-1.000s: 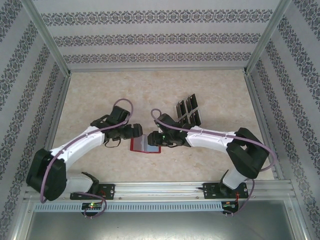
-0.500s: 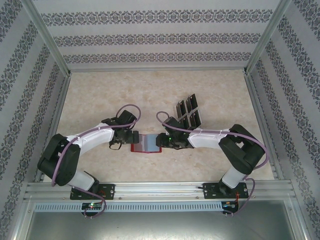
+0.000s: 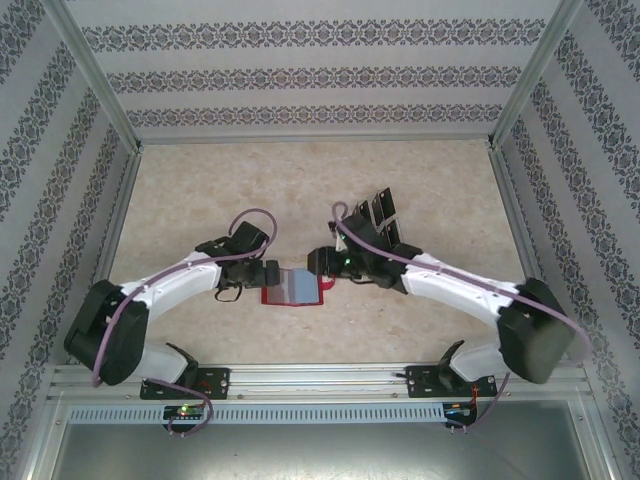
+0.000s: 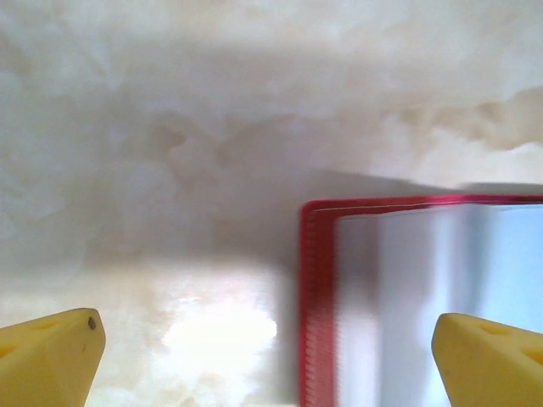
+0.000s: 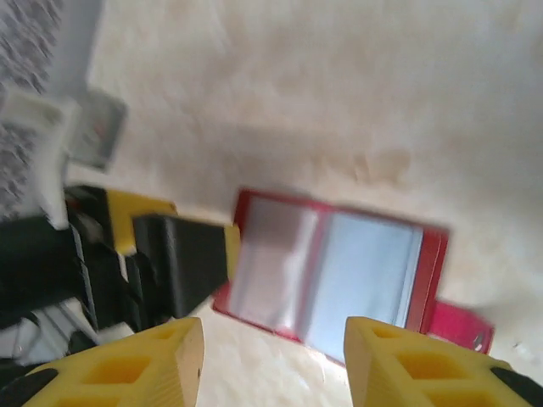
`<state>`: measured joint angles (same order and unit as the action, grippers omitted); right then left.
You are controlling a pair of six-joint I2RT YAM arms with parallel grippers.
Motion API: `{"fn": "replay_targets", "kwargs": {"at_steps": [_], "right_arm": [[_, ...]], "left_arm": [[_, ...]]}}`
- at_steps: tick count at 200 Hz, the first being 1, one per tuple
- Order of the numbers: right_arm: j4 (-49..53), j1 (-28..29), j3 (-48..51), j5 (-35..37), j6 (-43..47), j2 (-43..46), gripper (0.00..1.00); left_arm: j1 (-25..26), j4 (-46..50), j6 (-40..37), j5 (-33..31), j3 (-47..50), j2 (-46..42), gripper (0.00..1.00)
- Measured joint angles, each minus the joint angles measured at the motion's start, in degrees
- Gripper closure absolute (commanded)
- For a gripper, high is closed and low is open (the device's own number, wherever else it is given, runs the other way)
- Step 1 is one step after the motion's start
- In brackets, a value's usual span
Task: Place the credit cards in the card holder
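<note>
Marbled table [image 3: 200, 190] — card holder [image 3: 295, 286] lies open (greyish inside), both arms' jaws released.

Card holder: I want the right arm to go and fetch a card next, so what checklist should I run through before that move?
1. Card holder lies open on the table, greyish inside facing up: ok.
2. Clasp tab is flipped outward, off the pockets: ok.
3. Left gripper is open, straddling the holder's left edge: ok. Whether it presses the holder down: cannot tell.
4. Right gripper is open and empty, free to pick: ok.
5. Credit cards stand grouped behind the right arm, not lying flat: ok.
6. A card already in a pocket: not ok, none visible.
</note>
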<state>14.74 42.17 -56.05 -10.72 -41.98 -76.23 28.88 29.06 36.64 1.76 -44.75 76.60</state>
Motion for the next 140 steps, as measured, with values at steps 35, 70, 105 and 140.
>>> {"fn": "replay_targets", "kwargs": {"at_steps": [35, 70, 105, 140], "right_arm": [[11.8, -5.6, -10.0, 6.6, 7.8, -1.9, 0.50], [22.3, -8.3, -14.9, 11.0, 15.3, -10.1, 0.56], [28.9, -8.3, -15.6, 13.6, 18.8, -17.1, 0.59], [30.9, -8.3, -15.2, 15.7, 19.7, -19.0, 0.63]], "left_arm": [[0.0, -0.1, 1.4, 1.4, -1.6, -4.2, 0.00], [0.0, -0.1, 1.5, 1.2, -3.5, -6.6, 0.00], [-0.1, 0.0, 1.5, 1.2, -3.6, -6.9, 0.00], [-0.1, -0.1, 1.5, 1.2, -3.0, -7.4, 0.00]]}}
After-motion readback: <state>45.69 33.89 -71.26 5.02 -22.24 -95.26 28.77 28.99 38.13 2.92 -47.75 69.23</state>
